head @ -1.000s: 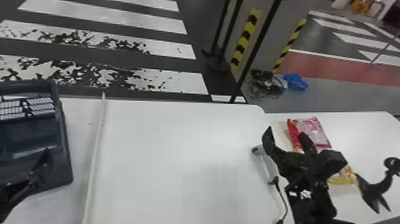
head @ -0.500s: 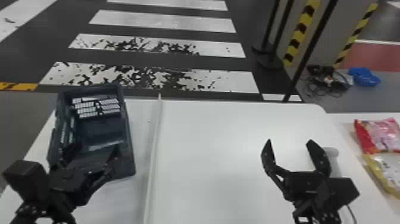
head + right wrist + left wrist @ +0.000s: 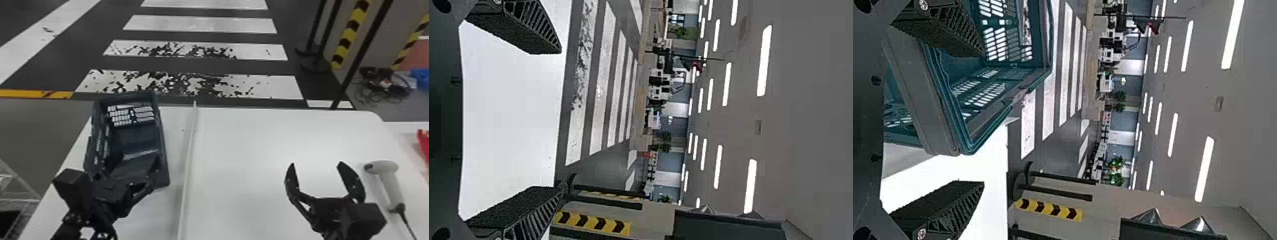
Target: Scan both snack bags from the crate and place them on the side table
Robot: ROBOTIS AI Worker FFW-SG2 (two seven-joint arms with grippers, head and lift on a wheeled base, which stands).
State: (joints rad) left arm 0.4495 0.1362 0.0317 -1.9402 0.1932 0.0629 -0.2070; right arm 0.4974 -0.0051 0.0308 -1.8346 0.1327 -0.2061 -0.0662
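Note:
In the head view my left gripper (image 3: 135, 162) is open over the near part of the dark blue crate (image 3: 137, 137), whose visible inside holds no bag. My right gripper (image 3: 316, 178) stands open above the white table, left of the white scanner (image 3: 393, 188). At the right edge, part of a red snack bag (image 3: 424, 143) lies on the side table (image 3: 405, 134). The left wrist view has the left gripper (image 3: 980, 117) open beside the teal-looking crate (image 3: 988, 130). In the right wrist view the right gripper (image 3: 560, 120) is open with nothing between its fingers.
A raised white strip (image 3: 188, 159) runs along the white table (image 3: 242, 153) between crate and right gripper. The scanner's cable trails to the near right. Black posts (image 3: 360, 54) stand on the floor beyond the table.
The head view has swung left, bringing the whole crate into view and shifting the snack bags toward the right edge. My right gripper now stands left of the scanner, away from the bags.

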